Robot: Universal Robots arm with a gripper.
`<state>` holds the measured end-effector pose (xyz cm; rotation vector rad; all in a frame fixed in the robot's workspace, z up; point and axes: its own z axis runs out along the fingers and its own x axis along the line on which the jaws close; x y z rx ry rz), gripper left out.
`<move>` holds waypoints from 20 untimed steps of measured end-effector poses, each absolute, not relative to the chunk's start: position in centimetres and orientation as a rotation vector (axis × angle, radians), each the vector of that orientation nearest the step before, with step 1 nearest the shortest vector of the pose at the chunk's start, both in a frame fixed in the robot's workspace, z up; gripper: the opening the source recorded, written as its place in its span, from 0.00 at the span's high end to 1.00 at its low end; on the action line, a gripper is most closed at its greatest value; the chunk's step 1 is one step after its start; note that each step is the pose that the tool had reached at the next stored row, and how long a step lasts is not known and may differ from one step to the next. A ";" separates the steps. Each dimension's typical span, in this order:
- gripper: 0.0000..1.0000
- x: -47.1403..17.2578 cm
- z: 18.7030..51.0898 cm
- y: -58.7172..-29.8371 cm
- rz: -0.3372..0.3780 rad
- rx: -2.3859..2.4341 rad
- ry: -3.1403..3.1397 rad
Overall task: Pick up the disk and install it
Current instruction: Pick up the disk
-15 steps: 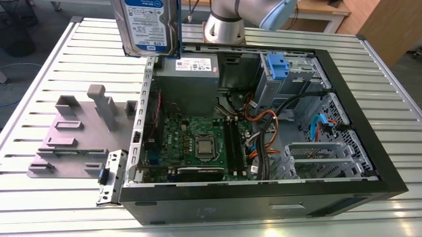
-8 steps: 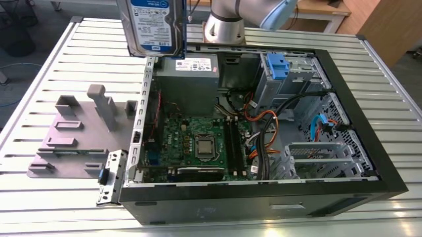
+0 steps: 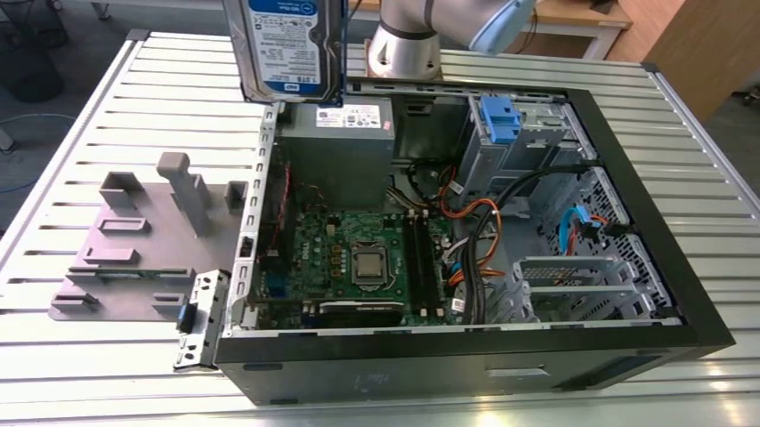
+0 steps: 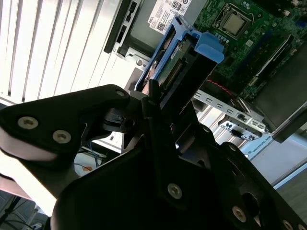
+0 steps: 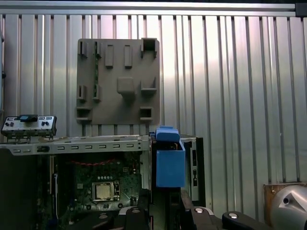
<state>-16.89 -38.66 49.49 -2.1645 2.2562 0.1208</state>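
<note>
Disk point(image 3: 291, 44) upright, clamped in gripper point(image 4: 160, 100), fingers closed on its faces. In exterior view it hangs at 11 o'clock of open computer case point(image 3: 475, 365), near power supply point(image 3: 338, 151).

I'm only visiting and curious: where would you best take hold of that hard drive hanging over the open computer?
At the end with the blue bracket tab, coming from above, as the gripper holds the hard drive now. It is flat and thin, so it seems pinched across its faces, and it hangs upright over the computer case, tab end up.
</note>
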 end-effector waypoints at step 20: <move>0.65 -13.2 49.5 -38.7 0.121 -2.165 2.256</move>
